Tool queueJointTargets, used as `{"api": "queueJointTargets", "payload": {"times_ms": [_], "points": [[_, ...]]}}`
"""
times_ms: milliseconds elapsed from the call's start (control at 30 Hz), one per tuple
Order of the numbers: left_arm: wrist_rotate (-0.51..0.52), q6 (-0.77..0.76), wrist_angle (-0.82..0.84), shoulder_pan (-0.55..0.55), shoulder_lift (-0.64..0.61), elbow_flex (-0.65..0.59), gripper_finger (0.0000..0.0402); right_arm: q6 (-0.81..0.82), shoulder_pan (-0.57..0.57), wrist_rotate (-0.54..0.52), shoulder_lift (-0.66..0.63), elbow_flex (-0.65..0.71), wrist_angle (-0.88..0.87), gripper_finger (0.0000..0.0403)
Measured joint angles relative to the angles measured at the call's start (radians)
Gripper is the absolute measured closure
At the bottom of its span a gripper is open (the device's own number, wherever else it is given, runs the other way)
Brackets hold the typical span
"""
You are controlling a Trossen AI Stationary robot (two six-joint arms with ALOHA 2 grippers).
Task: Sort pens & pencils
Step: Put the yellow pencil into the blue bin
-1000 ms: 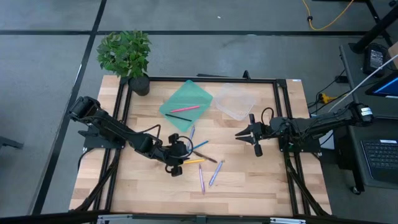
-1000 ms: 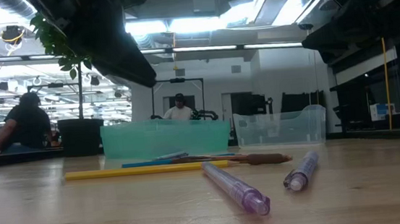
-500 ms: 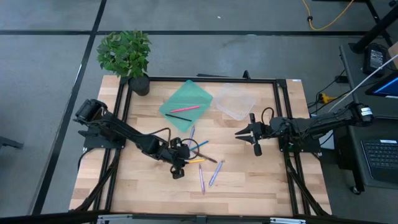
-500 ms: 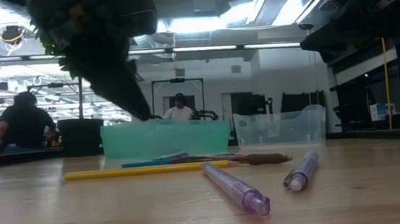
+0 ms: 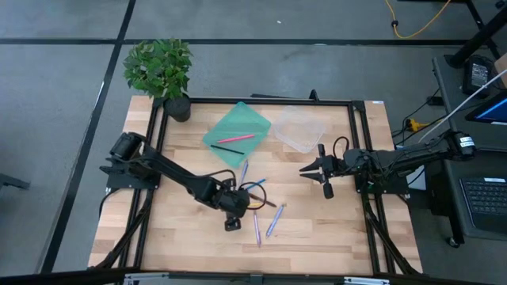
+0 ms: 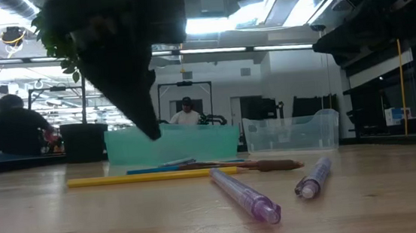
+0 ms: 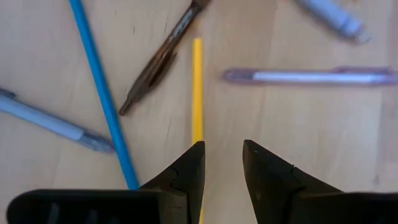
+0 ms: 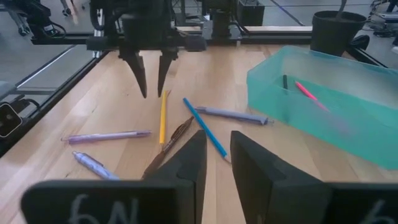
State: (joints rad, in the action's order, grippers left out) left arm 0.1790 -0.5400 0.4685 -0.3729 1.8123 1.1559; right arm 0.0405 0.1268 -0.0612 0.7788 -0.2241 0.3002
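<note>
Although the teal translucent plastic bin (image 5: 238, 131) already holds a slim pink stick (image 5: 237, 138) and a black one (image 5: 226, 149), the clear plastic bin (image 5: 299, 131) beside it looks empty, so I'd judge the sorting barely begun. Loose on the wooden table (image 5: 317, 229) lie a thin yellow pencil (image 7: 196, 87), a blue stick (image 7: 102, 93), a dark brown one (image 7: 158, 62) and lavender pens (image 5: 264, 223). With fingers slightly apart and empty, the left gripper (image 7: 222, 163) hovers over the yellow pencil, while the right gripper (image 5: 314, 171) waits well off, nearly closed on nothing.

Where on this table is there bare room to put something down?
Bare wood lies along the near edge below the lavender pens, and left of the green tray beside the plant pot. The middle is crowded: loose pens, left gripper above the yellow pencil.
</note>
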Motion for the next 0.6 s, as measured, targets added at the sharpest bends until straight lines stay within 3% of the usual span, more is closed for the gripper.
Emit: {"api": "queueJointTargets", "payload": {"times_ms": [600], "points": [[-0.032, -0.008, 0.016, 0.034, 0.118, 0.016, 0.0300, 0.003, 0.000, 0.001, 0.000, 0.000, -0.017, 0.0328]]}}
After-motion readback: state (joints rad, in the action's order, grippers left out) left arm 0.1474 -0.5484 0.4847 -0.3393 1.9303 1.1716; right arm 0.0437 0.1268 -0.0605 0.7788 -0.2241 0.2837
